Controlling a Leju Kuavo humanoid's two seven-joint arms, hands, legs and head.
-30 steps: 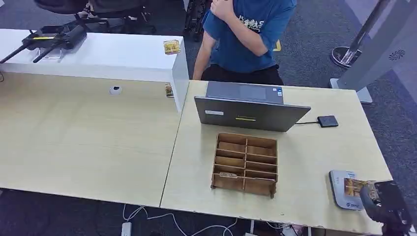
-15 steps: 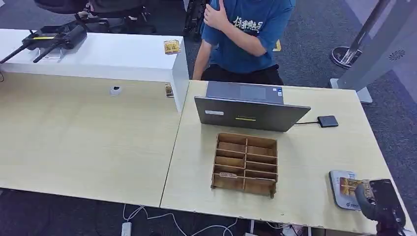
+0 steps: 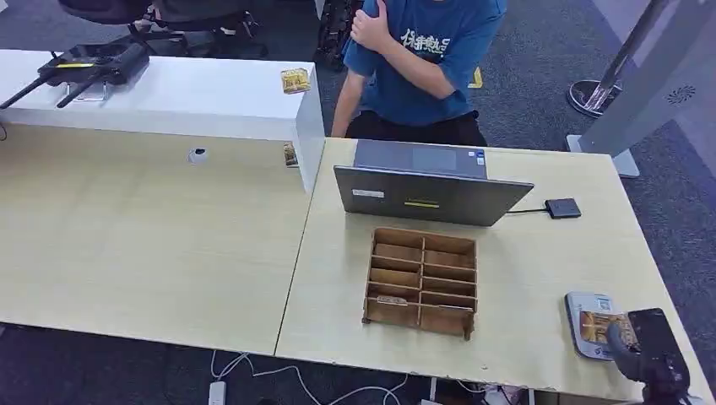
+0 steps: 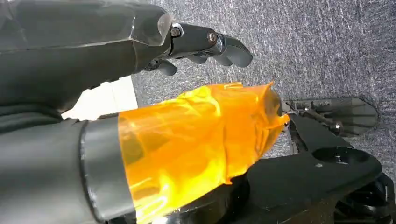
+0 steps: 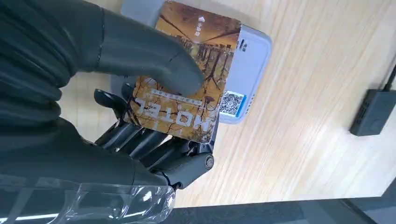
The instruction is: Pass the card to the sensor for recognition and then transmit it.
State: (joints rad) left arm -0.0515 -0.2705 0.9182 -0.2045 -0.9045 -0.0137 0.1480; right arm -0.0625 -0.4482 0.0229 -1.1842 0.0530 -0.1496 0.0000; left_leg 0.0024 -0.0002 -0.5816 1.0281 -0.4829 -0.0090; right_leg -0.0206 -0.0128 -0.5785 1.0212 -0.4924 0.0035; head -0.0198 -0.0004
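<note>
Over the table point(image 3: 523, 287), right robot hand point(image 5: 140, 93) pinches card point(image 5: 187, 88) above sensor point(image 5: 245, 70).

I read "MOTEL" in large white letters on the card point(image 5: 187, 79) held by the right hand point(image 5: 116, 93); in the right wrist view the word appears upside down. A smaller line of print above it is too fine to read. The sensor point(image 5: 243, 70) carries a QR code beside a blue mark. White characters run across the person's blue shirt point(image 3: 426, 42), illegible to me. Labels on the laptop point(image 3: 431, 196) lid cannot be read.
</note>
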